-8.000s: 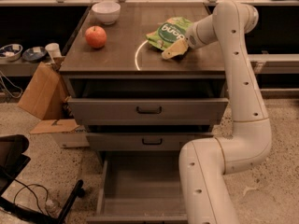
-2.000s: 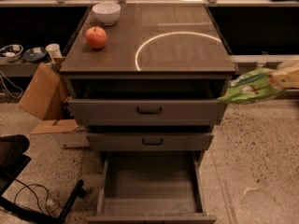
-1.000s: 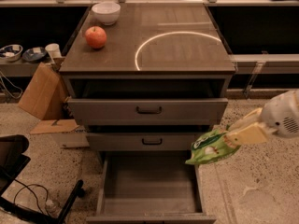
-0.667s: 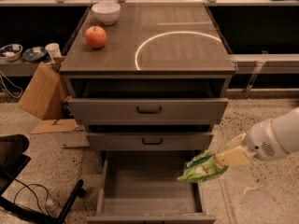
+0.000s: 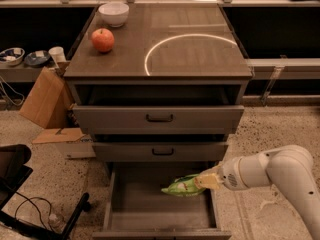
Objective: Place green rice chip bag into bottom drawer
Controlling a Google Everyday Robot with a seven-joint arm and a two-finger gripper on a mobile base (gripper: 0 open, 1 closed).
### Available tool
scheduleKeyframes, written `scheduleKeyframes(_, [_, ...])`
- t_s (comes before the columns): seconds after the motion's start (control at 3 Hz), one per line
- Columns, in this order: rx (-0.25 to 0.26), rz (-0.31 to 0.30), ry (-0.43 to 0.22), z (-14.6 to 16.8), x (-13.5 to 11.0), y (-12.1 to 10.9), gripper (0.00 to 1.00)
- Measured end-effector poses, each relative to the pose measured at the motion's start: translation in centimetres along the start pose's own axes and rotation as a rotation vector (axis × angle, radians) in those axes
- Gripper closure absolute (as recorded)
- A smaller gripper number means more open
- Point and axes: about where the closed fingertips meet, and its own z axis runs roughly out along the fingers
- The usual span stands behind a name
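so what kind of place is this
Likely a lab or office test area, not a home: a grey cabinet on speckled floor, a cardboard box and loose cables beside it. The robot's pincer, at lower right, holds a bag over the open bottom drawer.

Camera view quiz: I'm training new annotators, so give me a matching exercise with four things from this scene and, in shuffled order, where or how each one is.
Things:
1. green rice chip bag
2. apple
3. white bowl
4. bottom drawer

Places or states:
A. pulled out, open
B. back left of the cabinet top
C. held in the gripper, low at the right, above the open drawer
D. left side of the cabinet top, nearer the front than the bowl

Pairs: 1-C, 2-D, 3-B, 4-A.
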Motion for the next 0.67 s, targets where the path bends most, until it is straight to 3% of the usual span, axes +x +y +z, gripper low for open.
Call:
scheduleKeyframes(0.33, [0.035,0.06,-0.077,5.0,-1.0,-2.9,1.0])
scheduleKeyframes(0.67, [0.063,0.108,-0.088,9.2,-1.3,-5.4,1.0])
